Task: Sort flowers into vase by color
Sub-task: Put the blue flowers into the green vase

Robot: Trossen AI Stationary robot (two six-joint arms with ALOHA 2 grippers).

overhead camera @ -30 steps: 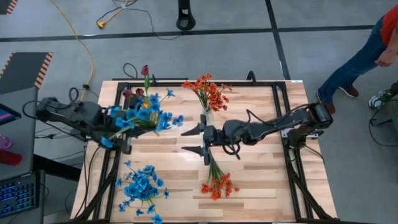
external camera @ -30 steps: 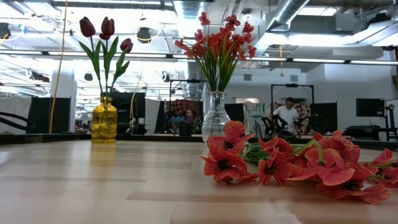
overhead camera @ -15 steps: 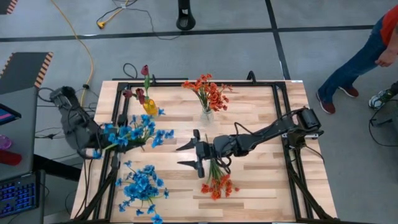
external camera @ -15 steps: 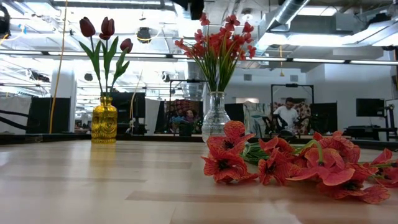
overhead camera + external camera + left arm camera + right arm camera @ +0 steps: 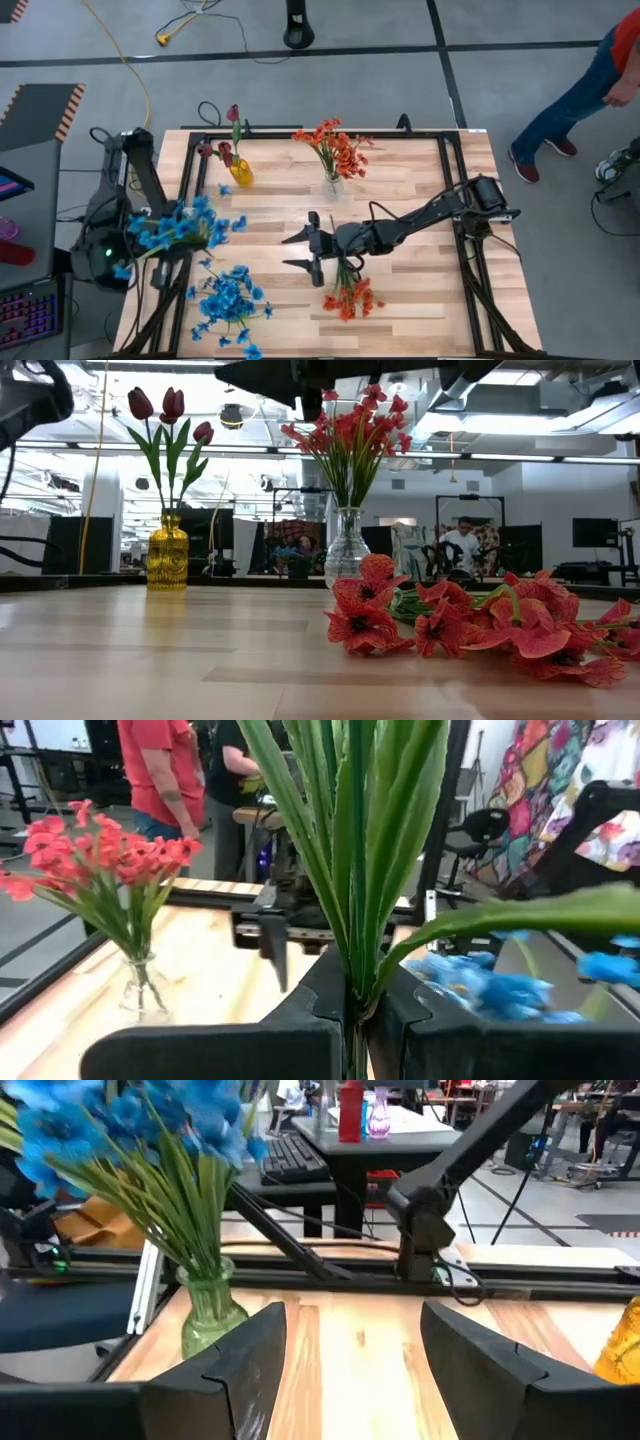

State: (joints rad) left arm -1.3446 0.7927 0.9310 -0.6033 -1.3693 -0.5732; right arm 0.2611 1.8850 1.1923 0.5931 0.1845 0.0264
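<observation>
My left gripper [image 5: 158, 250] is over the table's left edge, shut on a bunch of blue flowers [image 5: 180, 225]. My right gripper [image 5: 305, 250] hangs open over the middle of the table, beside the stem end of a loose orange-red sprig [image 5: 350, 295] lying flat on the wood. A green glass vase with blue flowers [image 5: 210, 1315] stands near the near-left corner [image 5: 230, 300]. A yellow vase with maroon tulips [image 5: 167, 555] and a clear vase with orange-red flowers [image 5: 347, 545] stand upright toward the far side. My left gripper pinches the blue bunch by its green stems and leaves [image 5: 352, 990] between the two shut fingers [image 5: 310, 1010]. The stems lie across the fingers and rise past them. The bunch is lifted clear of the table, its blue heads spreading toward the table's right.
A black frame rail [image 5: 185, 190] runs along the table's left side and another [image 5: 470, 250] along its right. Bare wood lies between the two far vases and the loose sprig. A person [image 5: 590, 90] stands beyond the far-right corner; people show in the room behind.
My left gripper has carried the blue bunch from beside the yellow vase toward the table's left and near edges, swinging out over the left rail. My right gripper has moved toward the near edge, closer to the loose orange-red sprig, and has stayed open.
</observation>
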